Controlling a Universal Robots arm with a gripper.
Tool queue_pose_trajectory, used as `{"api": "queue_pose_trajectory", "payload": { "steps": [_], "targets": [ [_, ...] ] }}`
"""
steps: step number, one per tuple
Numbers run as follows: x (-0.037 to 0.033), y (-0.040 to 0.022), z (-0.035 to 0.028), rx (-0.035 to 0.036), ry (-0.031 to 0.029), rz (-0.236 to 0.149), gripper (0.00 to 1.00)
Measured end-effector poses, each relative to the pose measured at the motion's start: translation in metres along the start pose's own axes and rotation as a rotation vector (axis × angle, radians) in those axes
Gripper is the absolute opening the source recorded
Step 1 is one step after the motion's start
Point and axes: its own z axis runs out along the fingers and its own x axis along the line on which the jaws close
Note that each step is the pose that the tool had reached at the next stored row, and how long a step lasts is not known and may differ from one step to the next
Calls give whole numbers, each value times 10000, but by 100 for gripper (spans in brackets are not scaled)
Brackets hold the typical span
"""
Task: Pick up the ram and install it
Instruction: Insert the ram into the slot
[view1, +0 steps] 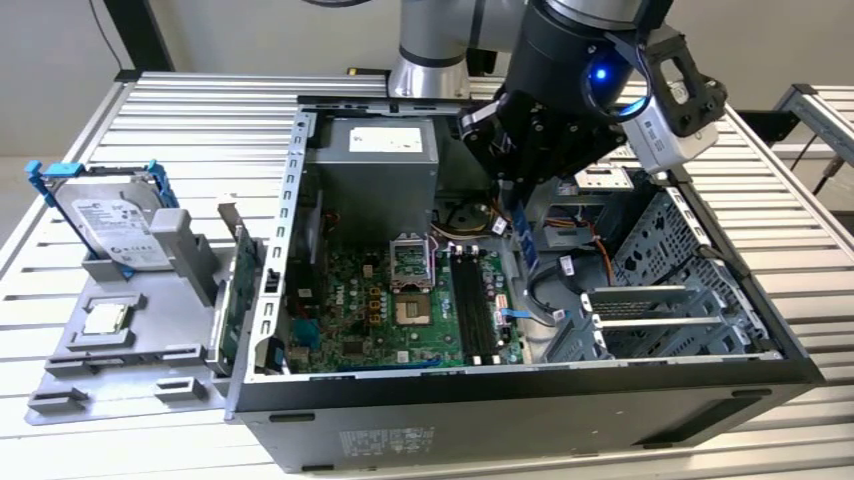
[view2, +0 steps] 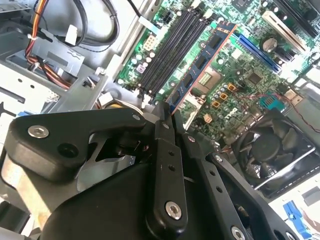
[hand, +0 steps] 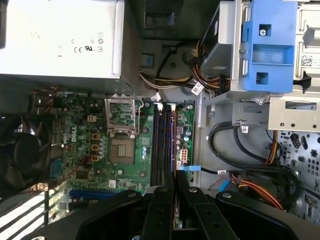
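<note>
My gripper (view1: 515, 190) hangs inside the open computer case, shut on the ram (view1: 525, 240). The ram is a slim dark stick pointing down from the fingers toward the motherboard. In the second wrist view the ram (view2: 202, 65) sticks out from between the black fingers (view2: 165, 150), showing its chips and a coloured edge. In the first wrist view the ram (hand: 173, 145) appears edge-on, over the long black memory slots (hand: 161, 145). The memory slots (view1: 474, 295) lie on the motherboard just below the stick, and a gap separates the two.
A grey power supply (view1: 380, 150) fills the back of the case. Orange and black cables (hand: 260, 185) and a metal drive cage (view1: 667, 310) sit beside the slots. Left of the case, a grey tray (view1: 147, 345) holds a hard drive (view1: 114, 225), a processor chip (view1: 104, 318) and an upright green card (view1: 230, 300).
</note>
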Motion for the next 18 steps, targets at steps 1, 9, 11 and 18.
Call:
{"api": "queue_pose_trajectory", "payload": {
  "steps": [1,9,11,18],
  "targets": [
    [0,0,7,0,0,0,0],
    [-2,-4,62,1,-20,-1,0],
    [-6,-5,72,0,-31,-1,0],
    [-12,-7,94,6,-239,-17,0]
  ]
}}
